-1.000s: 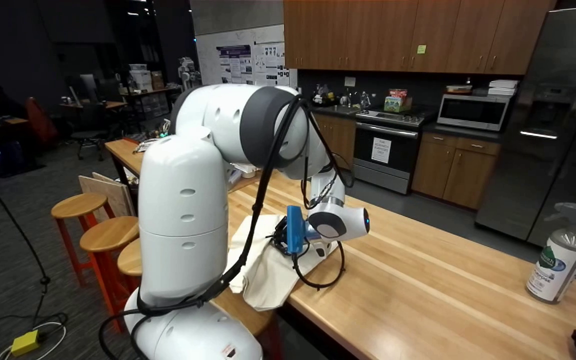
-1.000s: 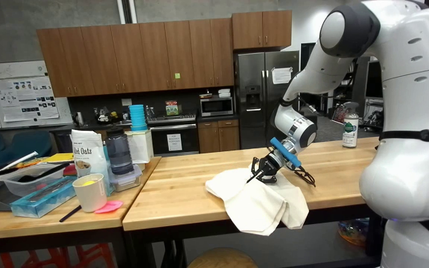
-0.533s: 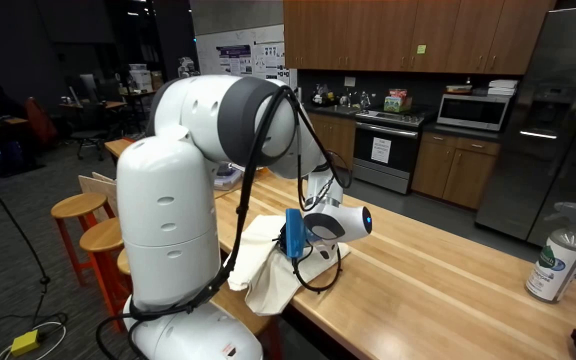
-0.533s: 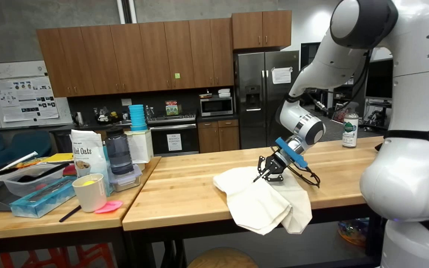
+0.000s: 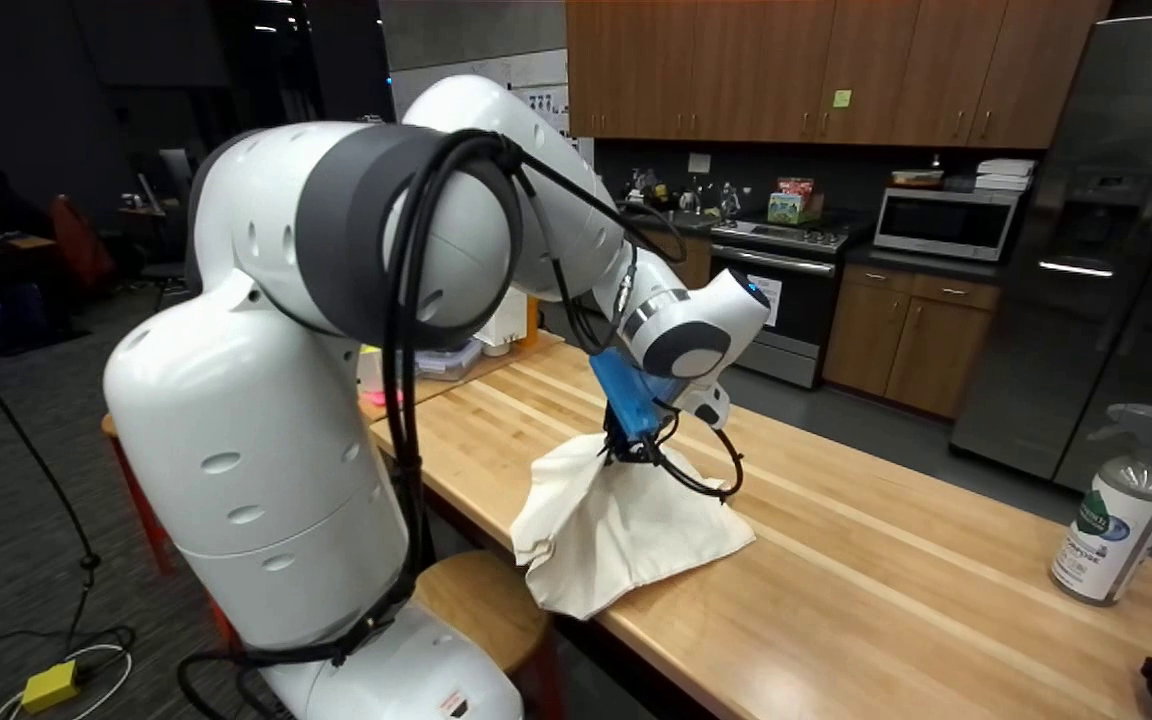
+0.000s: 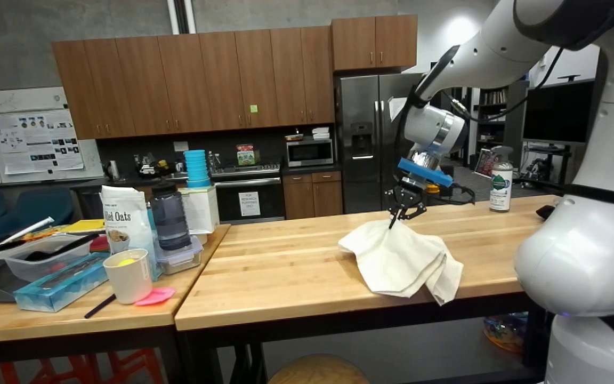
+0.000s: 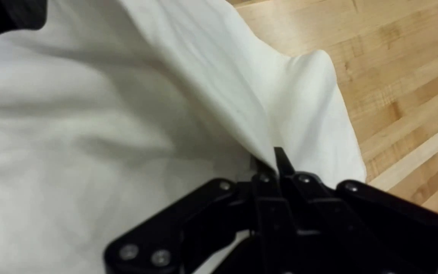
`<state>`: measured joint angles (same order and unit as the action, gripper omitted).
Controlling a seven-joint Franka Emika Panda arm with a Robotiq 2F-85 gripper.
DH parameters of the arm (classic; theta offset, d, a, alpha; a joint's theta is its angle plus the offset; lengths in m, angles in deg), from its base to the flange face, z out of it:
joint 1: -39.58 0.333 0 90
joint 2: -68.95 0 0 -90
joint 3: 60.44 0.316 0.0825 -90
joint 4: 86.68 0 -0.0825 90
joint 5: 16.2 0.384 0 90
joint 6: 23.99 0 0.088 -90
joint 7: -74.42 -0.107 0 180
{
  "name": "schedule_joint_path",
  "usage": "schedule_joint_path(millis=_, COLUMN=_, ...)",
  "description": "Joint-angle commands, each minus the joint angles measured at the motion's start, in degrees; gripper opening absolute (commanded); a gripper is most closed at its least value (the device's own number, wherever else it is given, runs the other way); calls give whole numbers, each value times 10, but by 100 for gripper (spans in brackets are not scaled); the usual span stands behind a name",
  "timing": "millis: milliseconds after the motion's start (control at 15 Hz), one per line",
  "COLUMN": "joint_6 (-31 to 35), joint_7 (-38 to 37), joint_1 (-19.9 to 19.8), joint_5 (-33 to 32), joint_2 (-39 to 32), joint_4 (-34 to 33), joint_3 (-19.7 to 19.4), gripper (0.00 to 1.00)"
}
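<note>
With its jaws nearly together, the gripper (image 7: 268, 161) pinches a fold of the cloth (image 6: 404, 261), which rises in a peak to that grip while the rest drapes across the desk (image 6: 264, 272), one corner overhanging its edge.

A cream cloth (image 7: 89, 167) below the gripper (image 7: 269, 165) runs beyond the wrist view's edges, its pinched fold (image 7: 243, 118) partly hidden between dark fingers (image 7: 285, 164).

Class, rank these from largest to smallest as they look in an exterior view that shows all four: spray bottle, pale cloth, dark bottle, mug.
1. Pale cloth
2. Mug and dark bottle: too alike to rank
3. Spray bottle
Nearness affects this; real sizes may differ.
</note>
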<state>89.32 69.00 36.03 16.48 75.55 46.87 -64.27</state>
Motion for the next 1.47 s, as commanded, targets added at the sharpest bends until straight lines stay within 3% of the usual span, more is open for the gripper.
schedule_joint_path(millis=0, joint_6=-27, joint_7=-2, joint_1=8, joint_5=-90, joint_2=-40, joint_4=-84, joint_3=12, gripper=1)
schedule_joint_path(millis=267, joint_6=-44, joint_7=46, joint_1=18, joint_5=-116, joint_2=-112, joint_4=-156, joint_3=21, gripper=1)
schedule_joint_path(millis=733, joint_6=-187, joint_7=107, joint_1=9, joint_5=-235, joint_2=-237, joint_4=-327, joint_3=19, gripper=1)
schedule_joint_path(millis=1067, joint_6=-142, joint_7=144, joint_1=4, joint_5=-287, joint_2=-258, joint_4=-405, joint_3=21, gripper=1)
schedule_joint_path(millis=1400, joint_6=-72, joint_7=138, joint_1=-7, joint_5=-225, joint_2=-261, joint_4=-393, joint_3=26, gripper=1)
